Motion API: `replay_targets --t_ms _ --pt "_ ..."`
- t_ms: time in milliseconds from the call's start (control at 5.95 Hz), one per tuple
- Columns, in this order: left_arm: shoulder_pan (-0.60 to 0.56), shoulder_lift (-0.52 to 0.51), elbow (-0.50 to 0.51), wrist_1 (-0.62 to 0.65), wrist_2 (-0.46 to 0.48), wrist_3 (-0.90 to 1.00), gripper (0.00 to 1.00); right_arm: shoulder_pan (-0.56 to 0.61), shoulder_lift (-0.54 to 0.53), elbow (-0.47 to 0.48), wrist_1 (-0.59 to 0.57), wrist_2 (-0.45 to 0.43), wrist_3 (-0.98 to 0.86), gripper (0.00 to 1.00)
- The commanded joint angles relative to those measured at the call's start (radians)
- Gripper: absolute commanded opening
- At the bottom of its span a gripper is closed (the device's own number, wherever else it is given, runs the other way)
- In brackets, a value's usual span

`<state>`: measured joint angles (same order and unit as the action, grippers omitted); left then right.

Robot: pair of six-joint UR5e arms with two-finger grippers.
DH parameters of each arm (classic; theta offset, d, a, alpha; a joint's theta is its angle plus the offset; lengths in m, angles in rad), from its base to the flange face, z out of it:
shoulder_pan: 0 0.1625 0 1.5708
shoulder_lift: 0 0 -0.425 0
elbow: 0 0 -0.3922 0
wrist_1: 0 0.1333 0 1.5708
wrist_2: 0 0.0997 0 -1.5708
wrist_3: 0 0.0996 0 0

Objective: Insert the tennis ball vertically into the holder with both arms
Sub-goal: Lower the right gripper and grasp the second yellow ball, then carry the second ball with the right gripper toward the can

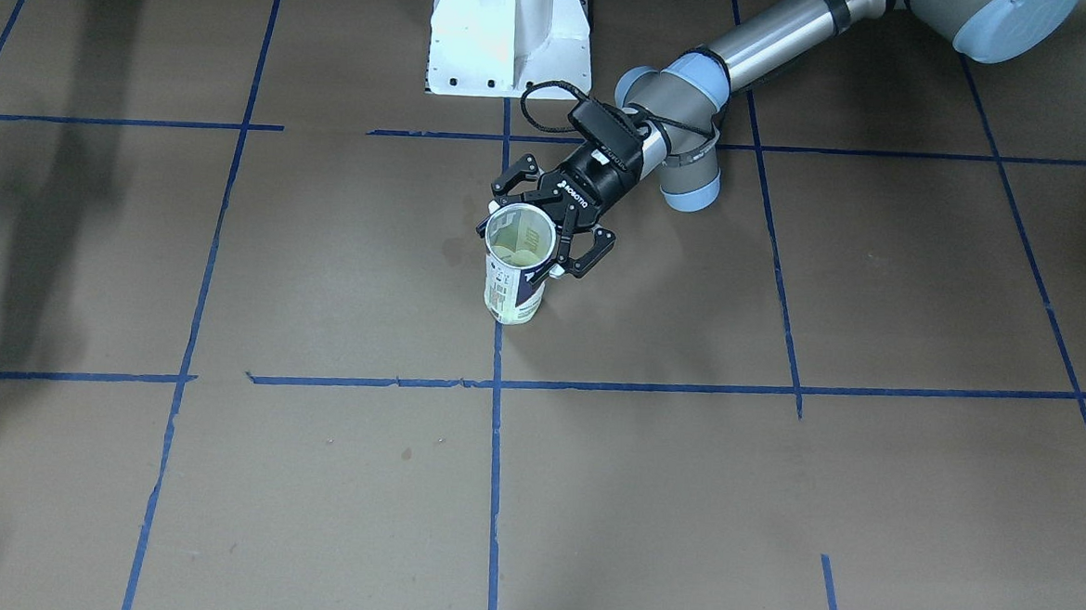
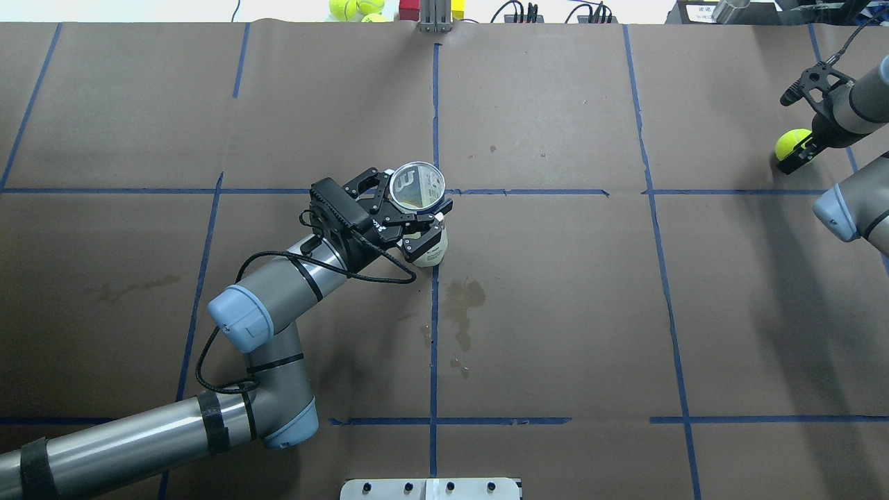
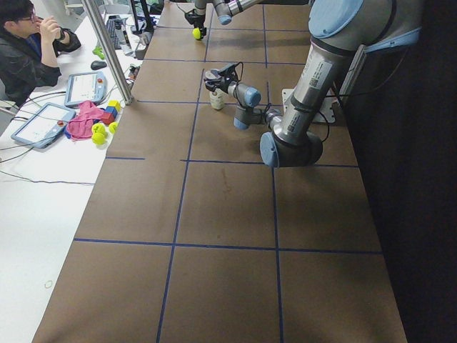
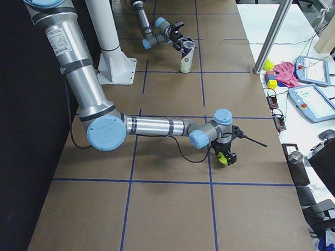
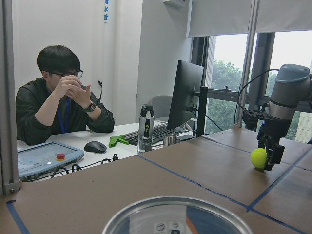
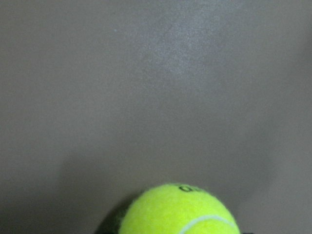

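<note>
The holder (image 1: 514, 290), a clear can with a white and navy label, stands upright near the table's middle. Its metal-rimmed mouth (image 2: 415, 186) faces up and shows at the bottom of the left wrist view (image 5: 178, 217). My left gripper (image 2: 415, 207) is shut on the holder near its top, coming in from the side. My right gripper (image 2: 797, 147) is far off at the table's right end, pointing down and closing on a yellow-green tennis ball (image 2: 792, 142). The ball also shows in the right wrist view (image 6: 180, 209) and the left wrist view (image 5: 259, 157), close to the table surface.
The white pedestal base (image 1: 511, 34) stands at the robot's side of the table. Spare tennis balls (image 2: 354, 7) and blocks lie past the far edge. An operator (image 3: 28, 50) sits there beside tablets (image 3: 86, 86) and a metal post (image 3: 107, 50).
</note>
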<state>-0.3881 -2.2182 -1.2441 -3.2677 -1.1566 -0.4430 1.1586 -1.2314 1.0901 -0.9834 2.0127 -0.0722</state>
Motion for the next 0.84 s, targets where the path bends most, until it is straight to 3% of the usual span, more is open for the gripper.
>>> replay_targets --t_ms 0,336,504,672 --pt "0.000 0.000 0.000 0.000 0.000 0.000 0.88 0.006 0.007 0.046 0.000 0.003 0.030 0.31" --pt "0.000 -0.002 -0.001 0.000 0.000 0.000 0.88 0.007 -0.003 0.240 -0.015 0.102 0.276 0.22" --pt "0.000 -0.003 -0.001 0.000 -0.002 0.000 0.88 -0.014 0.004 0.357 -0.073 0.138 0.405 0.20" --pt "0.000 -0.003 -0.001 0.000 -0.002 0.000 0.88 -0.084 0.024 0.505 -0.201 0.132 0.536 0.20"
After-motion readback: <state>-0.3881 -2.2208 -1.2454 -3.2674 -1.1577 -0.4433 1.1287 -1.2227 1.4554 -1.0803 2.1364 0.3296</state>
